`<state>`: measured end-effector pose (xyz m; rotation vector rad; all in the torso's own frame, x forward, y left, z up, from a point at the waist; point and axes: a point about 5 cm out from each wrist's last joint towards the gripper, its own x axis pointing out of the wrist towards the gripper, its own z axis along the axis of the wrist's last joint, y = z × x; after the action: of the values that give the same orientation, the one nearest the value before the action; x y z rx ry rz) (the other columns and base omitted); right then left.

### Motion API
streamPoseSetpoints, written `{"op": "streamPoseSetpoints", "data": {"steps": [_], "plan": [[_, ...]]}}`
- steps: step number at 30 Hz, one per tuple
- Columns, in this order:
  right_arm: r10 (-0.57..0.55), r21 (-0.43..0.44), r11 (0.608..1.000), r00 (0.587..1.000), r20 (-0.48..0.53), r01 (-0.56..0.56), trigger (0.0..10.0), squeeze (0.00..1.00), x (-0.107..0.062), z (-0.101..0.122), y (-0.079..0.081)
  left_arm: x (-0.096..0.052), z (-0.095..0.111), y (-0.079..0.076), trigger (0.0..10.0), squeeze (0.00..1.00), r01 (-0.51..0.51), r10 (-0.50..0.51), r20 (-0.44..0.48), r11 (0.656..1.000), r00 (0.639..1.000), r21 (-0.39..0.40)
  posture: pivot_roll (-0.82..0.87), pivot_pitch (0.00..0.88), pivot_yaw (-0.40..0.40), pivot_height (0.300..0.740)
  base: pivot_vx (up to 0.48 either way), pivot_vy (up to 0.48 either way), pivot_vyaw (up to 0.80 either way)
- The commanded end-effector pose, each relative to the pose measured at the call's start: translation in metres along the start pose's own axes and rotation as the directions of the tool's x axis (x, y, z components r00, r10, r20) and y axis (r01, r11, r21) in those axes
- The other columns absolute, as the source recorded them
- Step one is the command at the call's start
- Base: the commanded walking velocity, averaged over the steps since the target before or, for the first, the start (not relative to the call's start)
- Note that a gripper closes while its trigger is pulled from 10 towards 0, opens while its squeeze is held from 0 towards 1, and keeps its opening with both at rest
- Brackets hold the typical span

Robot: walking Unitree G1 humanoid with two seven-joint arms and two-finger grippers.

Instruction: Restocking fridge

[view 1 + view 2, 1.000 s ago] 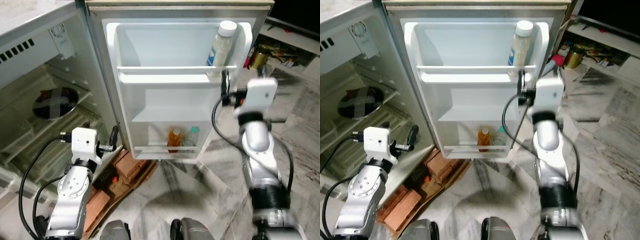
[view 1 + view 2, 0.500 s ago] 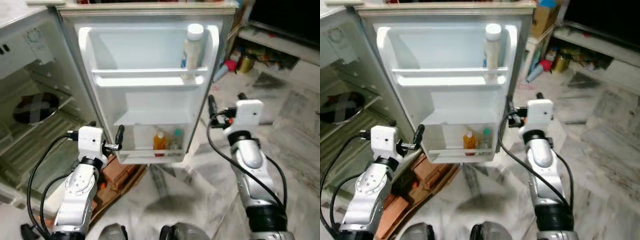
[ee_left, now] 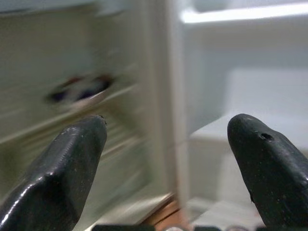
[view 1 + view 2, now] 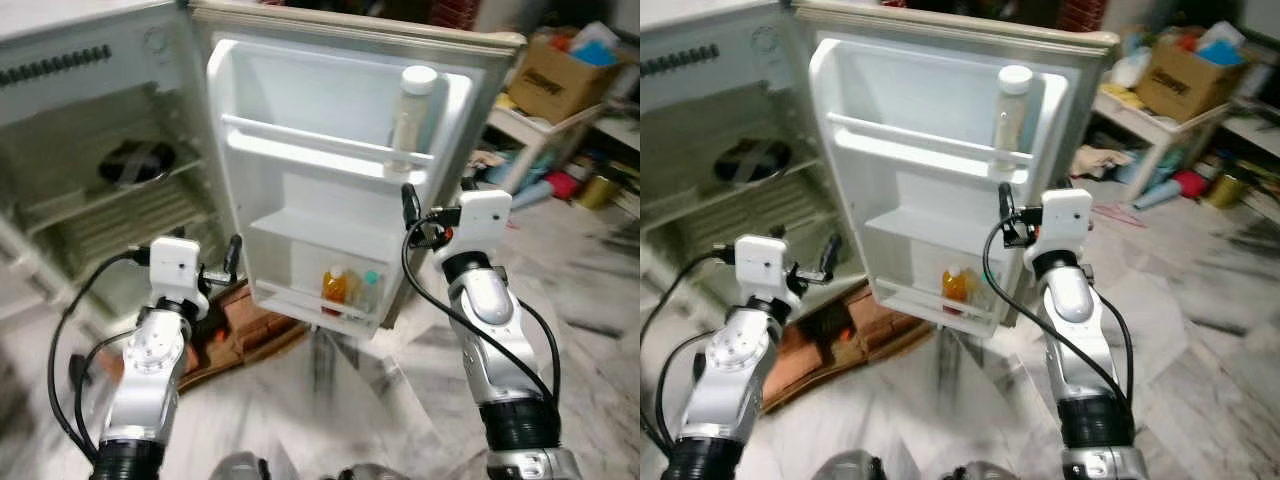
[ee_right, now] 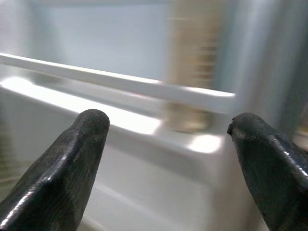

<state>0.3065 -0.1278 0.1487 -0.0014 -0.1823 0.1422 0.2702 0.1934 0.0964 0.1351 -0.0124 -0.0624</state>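
Fridge door [image 4: 300,120] stands open, a tall white-capped bottle [image 4: 412,118] on its upper shelf, two small bottles [image 4: 350,290] below. Left gripper [image 3: 166,159] and right gripper [image 5: 166,144] hover with fingers spread, empty.

Two silver-grey arms of rounded, jointed metal segments, the right one ending below in a ribbed black cuff. Each wrist carries a white, box-shaped camera housing with black cables looping down along the arm. Beyond it sit the left jaws [image 4: 231,262] and the right jaws [image 4: 408,205], long matte-black fingers [image 3: 72,163] with blunt rounded tips, one bearing a small hole.
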Motion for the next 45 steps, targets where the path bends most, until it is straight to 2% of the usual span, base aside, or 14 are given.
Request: {"op": "streamPoseSetpoints", "data": {"steps": [1,3,10,21,23,31,45], "plan": [[-0.029,-0.015,0.999,0.999,-0.019,0.028,10.0,0.00,-0.008,-0.005,-0.009,0.000,0.001,-0.005,10.0,0.00,0.016,-0.016,0.002,1.000,1.000,-0.001,0.00,0.059,-0.010,0.740,0.000,-0.480,0.00],[-0.036,-0.013,0.999,0.998,-0.053,0.036,10.0,0.00,-0.014,-0.014,-0.010,-0.003,-0.003,-0.009,10.0,0.00,0.038,-0.038,-0.010,0.999,0.999,0.002,0.00,0.058,-0.010,0.740,0.000,-0.472,0.00],[-0.068,-0.021,0.998,0.995,-0.075,0.067,10.0,0.00,-0.018,-0.022,-0.017,-0.005,-0.006,-0.013,10.0,0.00,0.045,-0.045,-0.021,0.999,0.999,-0.010,0.00,0.053,-0.021,0.740,0.000,-0.470,0.34],[0.009,-0.041,0.999,0.998,-0.060,-0.011,10.0,0.00,-0.006,-0.017,-0.018,-0.003,-0.007,-0.013,10.0,0.00,0.020,-0.021,-0.020,1.000,1.000,-0.019,0.00,0.046,-0.039,0.740,0.000,-0.466,0.47],[0.026,-0.066,0.997,0.998,-0.052,-0.029,10.0,0.00,-0.004,-0.015,-0.017,-0.002,-0.007,-0.012,10.0,0.00,0.013,-0.013,-0.021,1.000,1.000,-0.016,-0.01,0.045,-0.041,0.740,0.000,-0.420,0.80],[0.037,-0.064,0.997,0.999,-0.031,-0.039,10.0,0.00,0.003,-0.011,-0.015,0.001,-0.008,-0.006,10.0,0.00,-0.019,0.019,-0.018,1.000,1.000,-0.008,-0.01,0.040,-0.039,0.740,0.000,-0.339,0.80],[0.095,-0.053,0.994,0.995,-0.037,-0.097,10.0,0.00,0.004,-0.014,-0.007,0.001,-0.009,-0.004,10.0,0.00,-0.037,0.036,-0.018,0.999,0.999,-0.024,0.00,0.032,-0.043,0.740,0.236,-0.077,0.69]]}}
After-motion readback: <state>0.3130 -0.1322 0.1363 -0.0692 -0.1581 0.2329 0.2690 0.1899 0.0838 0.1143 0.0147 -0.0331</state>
